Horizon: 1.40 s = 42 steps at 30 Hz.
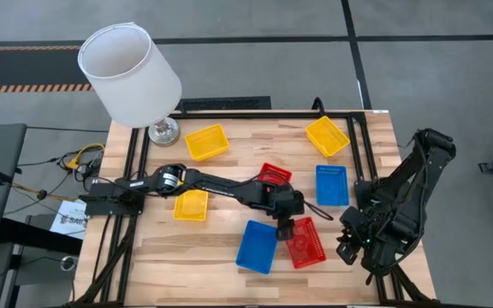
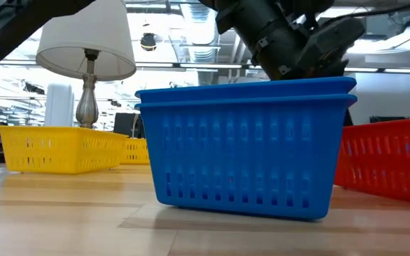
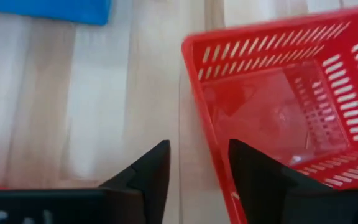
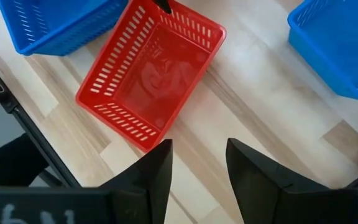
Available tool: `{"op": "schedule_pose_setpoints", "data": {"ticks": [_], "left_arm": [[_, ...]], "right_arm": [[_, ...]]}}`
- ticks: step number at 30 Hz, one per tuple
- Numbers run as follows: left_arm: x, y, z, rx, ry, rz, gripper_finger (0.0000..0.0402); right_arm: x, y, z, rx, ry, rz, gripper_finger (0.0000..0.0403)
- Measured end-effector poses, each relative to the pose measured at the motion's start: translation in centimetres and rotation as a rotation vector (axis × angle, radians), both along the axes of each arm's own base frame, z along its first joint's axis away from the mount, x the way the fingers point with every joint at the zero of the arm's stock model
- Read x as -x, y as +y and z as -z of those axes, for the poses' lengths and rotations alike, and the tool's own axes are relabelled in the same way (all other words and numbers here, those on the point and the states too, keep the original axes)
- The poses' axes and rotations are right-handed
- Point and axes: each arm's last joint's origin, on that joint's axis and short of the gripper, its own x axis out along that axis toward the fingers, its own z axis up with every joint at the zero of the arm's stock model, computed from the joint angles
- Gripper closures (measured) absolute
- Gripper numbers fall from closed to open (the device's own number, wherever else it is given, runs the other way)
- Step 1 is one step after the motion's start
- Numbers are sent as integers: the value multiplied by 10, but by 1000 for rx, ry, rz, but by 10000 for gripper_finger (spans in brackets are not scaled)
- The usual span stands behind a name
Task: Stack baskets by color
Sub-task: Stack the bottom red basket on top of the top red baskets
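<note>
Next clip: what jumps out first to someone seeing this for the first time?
The big white lampshade at the table's far left corner dominates. Then the bright baskets scattered over the wooden table: the left gripper reaches to the middle, over the wall of a red basket beside a blue basket. The right gripper waits open at the right edge.

Even, bright overhead light, soft shadows only. Low view: ceiling fixtures and backlit room blow out behind the white fabric lampshade (image 2: 86, 39); the stacked blue perforated plastic baskets (image 2: 246, 146) are sharp. Left wrist view is motion-blurred (red mesh basket (image 3: 278, 93) smeared). Pale wooden tabletop (image 4: 272, 118) shows mild sheen.
</note>
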Motion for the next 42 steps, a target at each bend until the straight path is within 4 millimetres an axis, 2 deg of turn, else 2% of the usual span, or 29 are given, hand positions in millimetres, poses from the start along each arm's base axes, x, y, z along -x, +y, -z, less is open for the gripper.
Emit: {"op": "schedule_pose_setpoints", "data": {"ticks": [8,13,20,28,33,36,42], "left_arm": [[1,0,2,7,4,22,325],[-3,1,-5,15,-33,15,392],[-4,5,-7,21,-43,-51,400],[-8,14,-19,55,-93,-122,401],[-9,20,-40,56,-108,-133,401],[-6,23,-63,27,-96,-107,401],[19,42,-99,-32,-47,-112,401]], "right_arm": [[0,0,0,0,0,0,228],[0,0,0,0,0,0,228],[0,0,0,0,0,0,228],[0,0,0,-1,0,1,228],[0,0,0,-1,0,1,228],[0,0,0,-1,0,0,228],[0,0,0,2,0,-5,228]]}}
